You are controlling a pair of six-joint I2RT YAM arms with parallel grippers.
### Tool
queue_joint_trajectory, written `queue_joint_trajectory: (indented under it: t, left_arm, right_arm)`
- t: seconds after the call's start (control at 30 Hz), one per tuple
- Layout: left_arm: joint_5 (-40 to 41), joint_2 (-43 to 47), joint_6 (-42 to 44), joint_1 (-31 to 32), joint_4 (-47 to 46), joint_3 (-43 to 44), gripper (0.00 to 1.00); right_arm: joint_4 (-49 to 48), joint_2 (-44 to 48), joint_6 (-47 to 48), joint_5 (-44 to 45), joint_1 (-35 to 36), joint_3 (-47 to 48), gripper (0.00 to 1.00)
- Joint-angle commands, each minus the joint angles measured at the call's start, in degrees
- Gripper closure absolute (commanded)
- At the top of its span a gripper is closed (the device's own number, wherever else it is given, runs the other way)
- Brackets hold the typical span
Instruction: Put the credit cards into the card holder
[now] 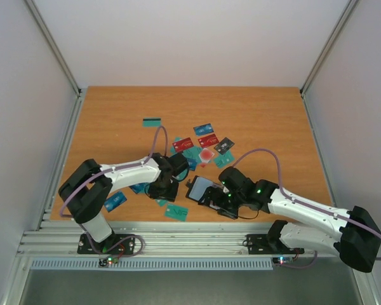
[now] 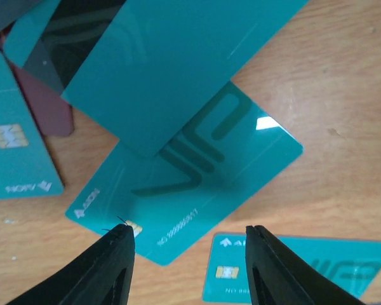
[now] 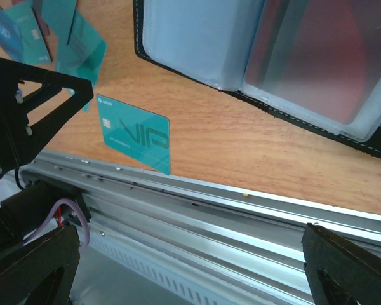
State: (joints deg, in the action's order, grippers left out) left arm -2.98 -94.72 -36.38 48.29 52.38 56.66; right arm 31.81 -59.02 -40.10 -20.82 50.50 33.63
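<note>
Looking down: credit cards [image 1: 203,143] litter the middle of the worktop [image 1: 273,114]; the card holder [image 1: 200,189] lies open near its front edge. Left wrist: left tool [image 2: 190,238], moderately parted, empty above a teal card [image 2: 197,184]. Right wrist: right tool [image 3: 190,254] wide, empty, near the card holder.

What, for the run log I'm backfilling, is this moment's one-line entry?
left tool open above teal VIP card | right tool open, empty, near card holder | card holder lying open | credit cards loose on table

Credit cards [image 1: 207,140] were teal, red, blue and dark grey; card holder [image 3: 267,57] black, white-stitched; table [image 1: 273,121] orange woodgrain.
</note>
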Motion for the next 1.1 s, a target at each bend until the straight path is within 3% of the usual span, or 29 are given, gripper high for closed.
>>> queue_joint_trajectory:
  t: [0.0,0.23,0.53,1.07]
  left_arm:
    - [1.1,-2.9,0.0,-0.2,-4.5,-1.0,0.51]
    - [-1.3,-4.4,1.3,-0.2,-6.9,-2.3,0.52]
    - [-5.1,-1.5,1.6,0.6,-9.5,-8.4,0.53]
    - [-3.4,-0.8,0.3,5.7,-4.8,-5.9,0.53]
  right_arm:
    - [-4.4,-2.2,-7.9,6.4,4.0,0.4,0.03]
    - [-4.9,-5.2,-11.4,10.3,8.9,0.9,0.03]
    - [-13.6,-9.9,-13.7,10.3,12.3,-1.4,0.03]
    - [-19.1,-20.5,-16.2,7.5,14.6,0.9,0.08]
